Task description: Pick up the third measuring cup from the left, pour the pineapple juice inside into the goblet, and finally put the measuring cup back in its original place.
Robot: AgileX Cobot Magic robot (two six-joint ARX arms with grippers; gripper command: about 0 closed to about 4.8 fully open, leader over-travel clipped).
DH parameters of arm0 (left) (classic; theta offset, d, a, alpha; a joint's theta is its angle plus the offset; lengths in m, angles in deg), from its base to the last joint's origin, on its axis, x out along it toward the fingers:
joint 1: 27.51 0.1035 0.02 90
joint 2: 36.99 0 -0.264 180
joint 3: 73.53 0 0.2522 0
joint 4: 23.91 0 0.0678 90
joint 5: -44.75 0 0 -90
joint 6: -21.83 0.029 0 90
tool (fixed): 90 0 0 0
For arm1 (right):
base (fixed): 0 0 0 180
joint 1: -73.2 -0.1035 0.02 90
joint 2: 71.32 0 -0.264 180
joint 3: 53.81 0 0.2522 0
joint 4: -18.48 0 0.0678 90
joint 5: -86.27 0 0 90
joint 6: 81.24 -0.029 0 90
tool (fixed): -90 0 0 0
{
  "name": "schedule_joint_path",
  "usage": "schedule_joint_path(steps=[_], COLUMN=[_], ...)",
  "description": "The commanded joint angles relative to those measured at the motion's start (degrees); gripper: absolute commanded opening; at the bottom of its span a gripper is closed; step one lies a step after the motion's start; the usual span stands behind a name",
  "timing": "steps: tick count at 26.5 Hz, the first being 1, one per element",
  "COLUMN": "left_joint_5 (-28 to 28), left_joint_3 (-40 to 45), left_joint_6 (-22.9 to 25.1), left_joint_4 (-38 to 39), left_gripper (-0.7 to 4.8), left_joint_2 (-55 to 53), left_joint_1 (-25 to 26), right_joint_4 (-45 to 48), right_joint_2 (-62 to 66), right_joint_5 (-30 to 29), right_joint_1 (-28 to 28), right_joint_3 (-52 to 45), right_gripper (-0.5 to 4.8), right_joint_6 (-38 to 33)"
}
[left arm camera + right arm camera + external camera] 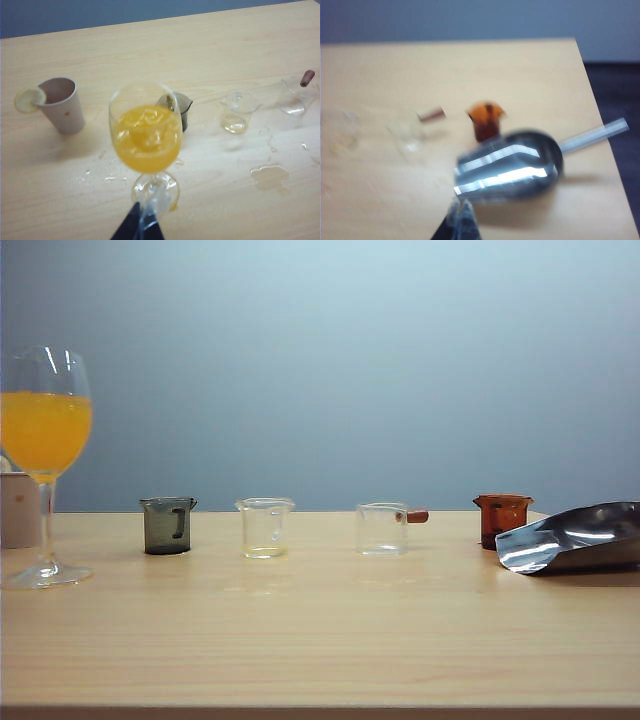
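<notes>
Pale wooden tabletop (pixel 320 640) before a grey-blue wall. Left hand (pixel 138 227) above the goblet (pixel 146 132), closed, empty. Right hand (pixel 460 225) closed, empty, over a metal scoop (pixel 512 170). Well right of the goblet, third in the row, the third measuring cup (pixel 383 529), upright and seemingly empty; goblet full of orange liquid (pixel 45 430).

Metal scoop (pixel 575 537) right; orange-brown cup (pixel 502 518) just behind it.
</notes>
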Motion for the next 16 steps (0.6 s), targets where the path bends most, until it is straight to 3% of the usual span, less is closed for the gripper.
schedule_joint_path(steps=[1, 5, 8, 12, 16], left_joint_5=[-0.13, -0.20, -0.22, 0.17, 0.00], left_joint_3=[3.02, 8.76, 13.57, 20.96, 27.43], left_joint_6=[-0.04, -0.04, -0.04, -0.07, -0.07], left_joint_4=[-0.28, -0.31, -0.31, -7.89, -8.55], left_gripper=[-0.04, -0.04, -0.04, -0.04, -0.04], left_joint_2=[4.00, 10.16, 14.40, 20.09, 25.14], left_joint_1=[0.74, 2.75, 4.42, 5.46, 5.46], right_joint_4=[0.28, 5.90, 15.76, 34.29, 35.04], right_joint_2=[-2.64, -4.66, -4.81, -2.51, 1.73], right_joint_5=[0.04, 1.75, 1.55, 1.75, 1.75], right_joint_1=[-0.07, -0.04, -0.07, 0.00, 0.09], right_joint_3=[-2.99, -9.77, -16.83, -28.15, -31.47], right_gripper=[-0.06, -0.06, -0.06, -0.06, -0.06], right_joint_6=[0.20, 0.20, 0.26, 0.26, 0.28])
